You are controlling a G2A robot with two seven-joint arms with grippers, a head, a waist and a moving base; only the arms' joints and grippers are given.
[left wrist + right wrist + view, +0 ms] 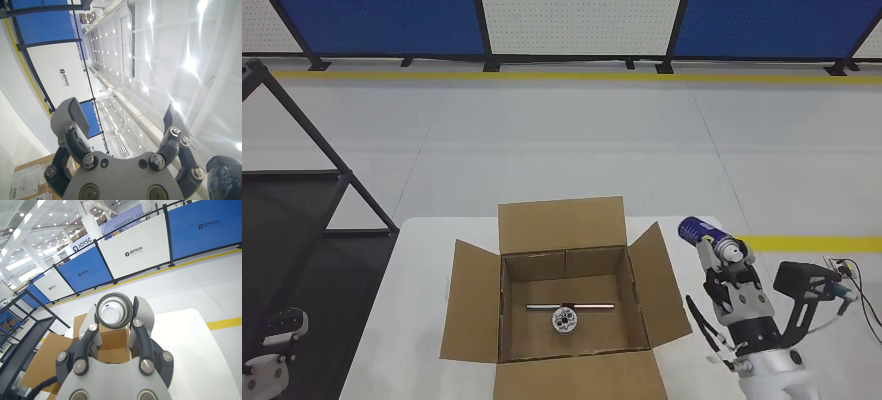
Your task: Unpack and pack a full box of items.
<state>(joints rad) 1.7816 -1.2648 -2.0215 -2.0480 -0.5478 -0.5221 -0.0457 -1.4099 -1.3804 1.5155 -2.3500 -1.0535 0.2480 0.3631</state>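
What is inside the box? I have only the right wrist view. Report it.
Observer: In the top view, a thin dark rod and a small round white item lie close together on the floor of the open box.
Operator: Check the left pincer before I put this can down.
Observer: The left pincer is open and empty, and it points up at the ceiling.

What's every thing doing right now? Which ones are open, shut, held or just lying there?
Cardboard box: flaps open.
Thin rod: lying flat inside the box.
Small round item: lying inside the box, beside the rod.
Blue can: held, outside the box.
Right pincer: shut on the can.
Left pincer: open, empty.
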